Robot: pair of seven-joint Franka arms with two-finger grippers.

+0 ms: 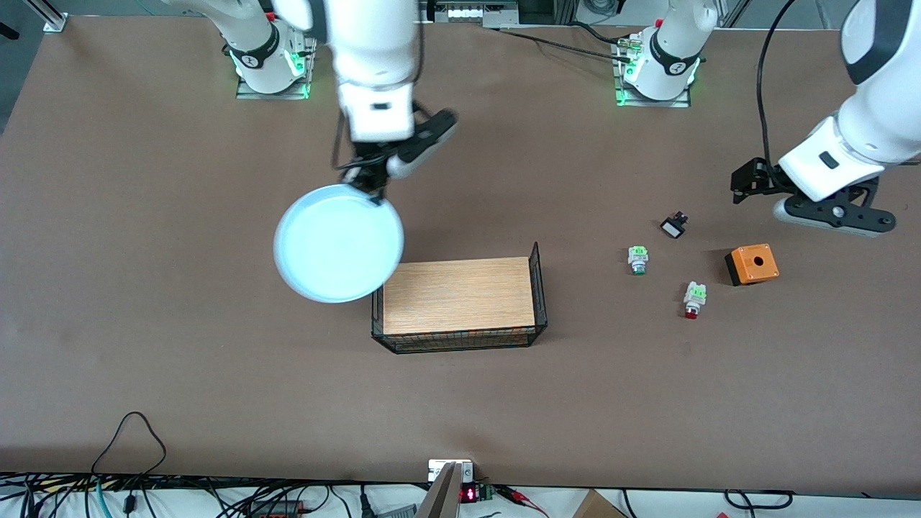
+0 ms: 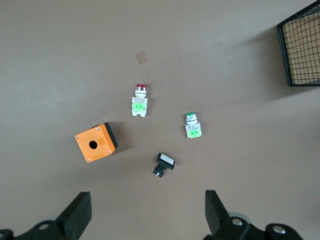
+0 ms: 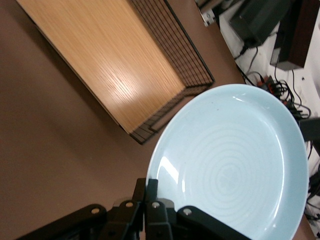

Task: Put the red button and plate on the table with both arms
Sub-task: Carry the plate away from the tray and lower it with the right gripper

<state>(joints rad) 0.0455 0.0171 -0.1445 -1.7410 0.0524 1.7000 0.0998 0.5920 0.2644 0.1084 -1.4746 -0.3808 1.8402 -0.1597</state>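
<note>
Gripping round glossy plate [image 1: 338,243]: right gripper [image 1: 370,188].

A: What sits mid-tabletop?
B: A wire-sided rack [image 1: 459,306] with a wooden top.
A: And toward the left arm's end?
B: An orange box [image 1: 752,264], a green-capped switch [image 1: 637,259], a small black switch [image 1: 673,227].

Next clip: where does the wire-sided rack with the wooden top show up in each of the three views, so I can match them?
Front view: the rack stands mid-table, with the plate, held up by the right pincer, overlapping one corner.
Left wrist view: only a corner of its black wire side shows, at the picture's edge.
Right wrist view: the wooden top and wire side fill the upper part, above the plate.
Shared landmark: the rack's black wire mesh.
</note>
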